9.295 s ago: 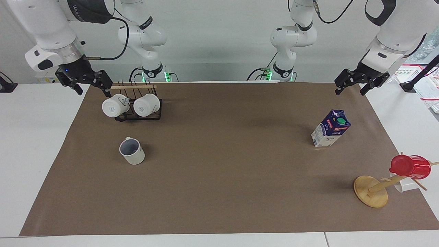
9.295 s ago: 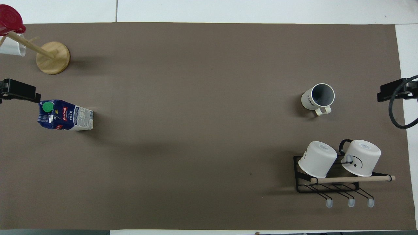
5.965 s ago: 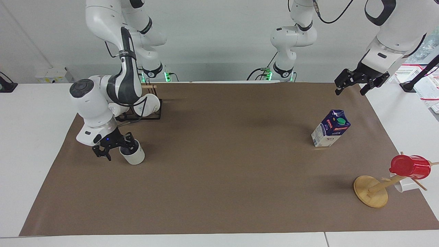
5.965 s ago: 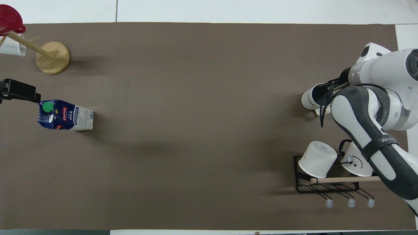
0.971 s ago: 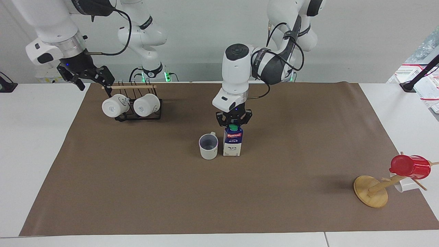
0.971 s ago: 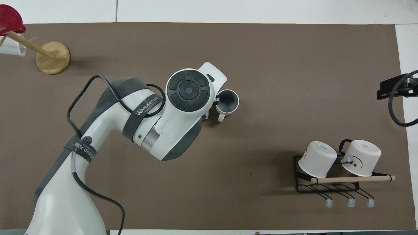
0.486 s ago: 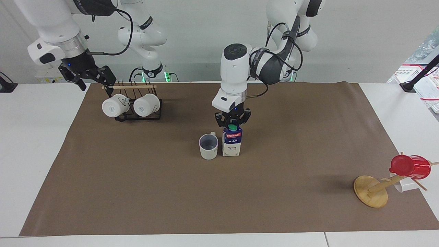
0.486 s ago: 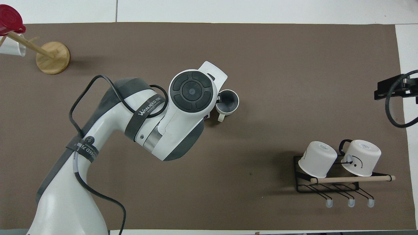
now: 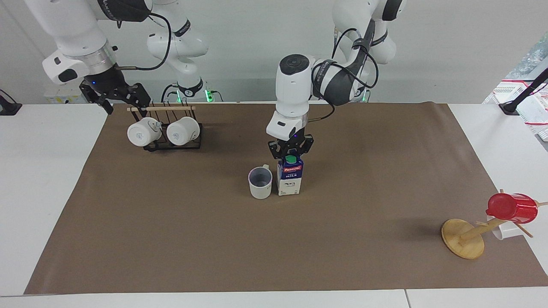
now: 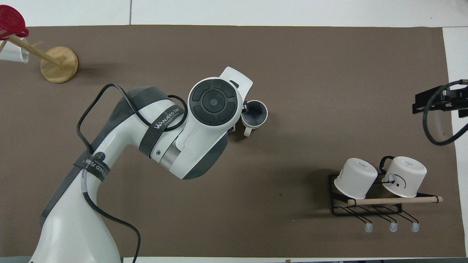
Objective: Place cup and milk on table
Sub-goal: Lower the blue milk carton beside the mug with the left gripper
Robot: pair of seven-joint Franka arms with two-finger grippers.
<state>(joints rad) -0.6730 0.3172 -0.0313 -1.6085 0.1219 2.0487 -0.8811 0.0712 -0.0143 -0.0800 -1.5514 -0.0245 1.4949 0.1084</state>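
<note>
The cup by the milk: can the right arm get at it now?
Probably yes. The cup stands open-topped with bare table toward the right gripper, which waits off to the side of the mug rack.

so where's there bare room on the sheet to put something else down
Two wide bare patches of brown sheet: between the mug rack and the cup, and between the milk and the wooden mug tree. It is crowded at mid-table, where cup and milk stand side by side under the left claw.

Plain pale grey wall (image 9: 239, 51) along the robots' end. White side tables (image 9: 38, 171) flank the brown sheet. Red-edged papers and clear plastic at the left arm's end. Even, diffuse light.
</note>
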